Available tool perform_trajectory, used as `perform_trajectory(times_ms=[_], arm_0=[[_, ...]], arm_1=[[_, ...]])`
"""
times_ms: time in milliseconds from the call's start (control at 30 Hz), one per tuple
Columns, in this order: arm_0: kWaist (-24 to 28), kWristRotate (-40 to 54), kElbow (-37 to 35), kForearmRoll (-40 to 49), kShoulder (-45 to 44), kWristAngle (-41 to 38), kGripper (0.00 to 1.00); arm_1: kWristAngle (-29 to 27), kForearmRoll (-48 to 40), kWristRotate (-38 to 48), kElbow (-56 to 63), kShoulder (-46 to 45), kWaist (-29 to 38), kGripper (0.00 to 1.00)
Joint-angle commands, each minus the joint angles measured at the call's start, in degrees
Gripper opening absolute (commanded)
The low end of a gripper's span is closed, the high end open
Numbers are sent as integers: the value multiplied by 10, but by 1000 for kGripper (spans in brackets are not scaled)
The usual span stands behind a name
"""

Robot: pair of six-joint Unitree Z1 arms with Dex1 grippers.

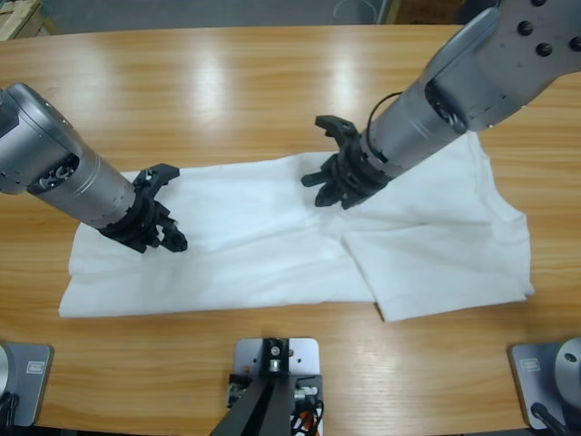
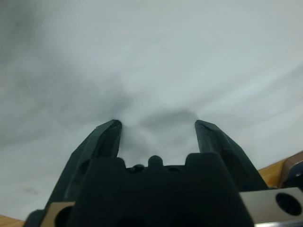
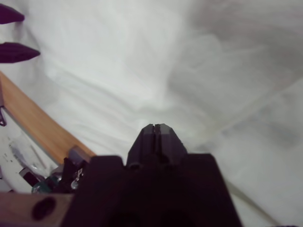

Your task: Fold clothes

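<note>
The clothes are one white T-shirt (image 1: 263, 250) spread lengthwise across the wooden table (image 1: 227, 82), with a folded flap (image 1: 436, 263) at its right end. My left gripper (image 1: 171, 211) comes in from the left and stands open on the shirt's left part. In the left wrist view its open jaws (image 2: 158, 124) press into the white fabric (image 2: 156, 61), which puckers between them. My right gripper (image 1: 329, 186) reaches down from the upper right to the shirt's middle near its far edge. There the right gripper (image 3: 155, 126) is shut, and creases in the cloth (image 3: 142, 61) run into its tip.
Bare wood lies behind the shirt and along the front edge (image 1: 163, 363). The right wrist view shows a strip of table (image 3: 38, 123) and, at its top left, the other gripper's two jaw tips (image 3: 16, 52).
</note>
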Motion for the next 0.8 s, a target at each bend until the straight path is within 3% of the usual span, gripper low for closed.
perform_trajectory(times_ms=[33,400,800], arm_0=[[-12,-14,28,-8,64,17,991],[-12,-18,27,-17,73,22,991],[-12,-30,22,-24,51,22,1000]], arm_1=[[-18,-14,-7,22,51,5,0],[-24,16,23,93,-58,6,0],[-15,-14,25,153,-4,14,0]])
